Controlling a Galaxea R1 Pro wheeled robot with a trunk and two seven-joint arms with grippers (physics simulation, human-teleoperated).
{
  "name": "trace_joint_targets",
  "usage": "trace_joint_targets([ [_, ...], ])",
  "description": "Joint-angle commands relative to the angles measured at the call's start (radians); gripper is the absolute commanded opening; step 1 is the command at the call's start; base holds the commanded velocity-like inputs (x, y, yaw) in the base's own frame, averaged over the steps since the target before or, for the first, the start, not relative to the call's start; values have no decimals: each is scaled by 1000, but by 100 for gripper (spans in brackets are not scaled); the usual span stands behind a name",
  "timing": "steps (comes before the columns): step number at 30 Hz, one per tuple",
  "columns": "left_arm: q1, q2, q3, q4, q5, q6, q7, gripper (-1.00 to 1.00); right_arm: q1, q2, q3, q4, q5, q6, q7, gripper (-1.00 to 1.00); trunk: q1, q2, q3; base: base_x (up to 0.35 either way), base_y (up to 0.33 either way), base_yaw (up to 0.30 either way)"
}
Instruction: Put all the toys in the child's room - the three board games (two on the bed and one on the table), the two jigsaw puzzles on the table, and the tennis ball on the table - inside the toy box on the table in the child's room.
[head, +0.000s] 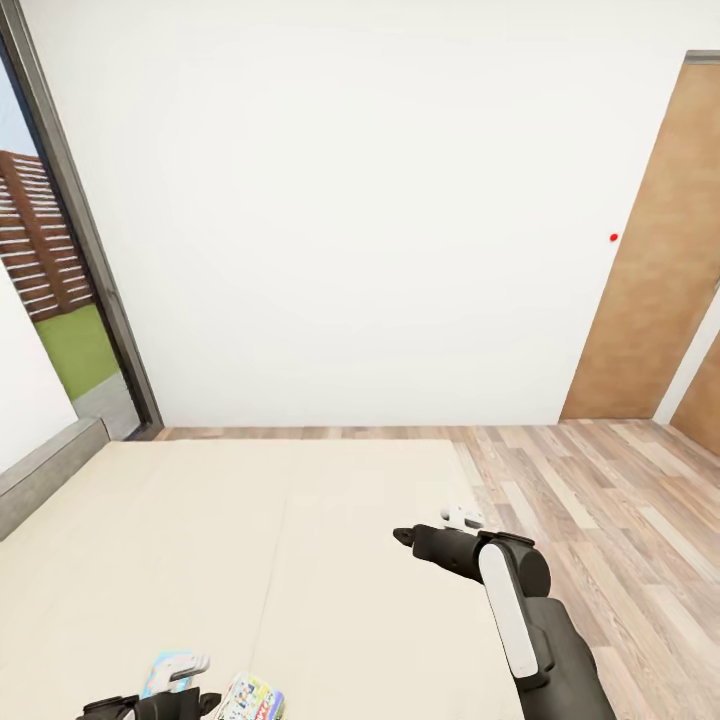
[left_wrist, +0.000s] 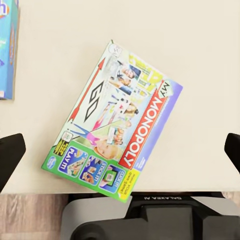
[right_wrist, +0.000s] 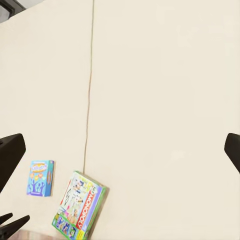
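Bed (right_wrist: 150, 75): two board games | one Monopoly box (left_wrist: 116, 127) | one small blue box (right_wrist: 41, 178) | left pincer (left_wrist: 120, 150), right pincer (right_wrist: 120, 150): both released.

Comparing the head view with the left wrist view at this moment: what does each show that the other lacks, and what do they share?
Head view alone: the white wall, brown wooden door, dark-framed window and right gripper above the beige mattress.

Left wrist view alone: the lettering on the white, green-edged Monopoly game box, readable and lying flat.

Shared: that box, the small blue game box beside it, and the mattress under both.
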Motion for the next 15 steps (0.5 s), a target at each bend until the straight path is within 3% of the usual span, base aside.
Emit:
trace_joint_targets([
  [1, -1, 0, 6, -1, 6, 11, -4, 100, -1, 1, -1, -1, -8, 4, -6, 100, 1, -2, -4, 0, 0, 0],
  [15, -1, 2, 6, -1, 6, 10, -8, 100, -1, 2, -1, 1, -8, 4, -7, 100, 1, -2, -27, 0, 0, 0],
])
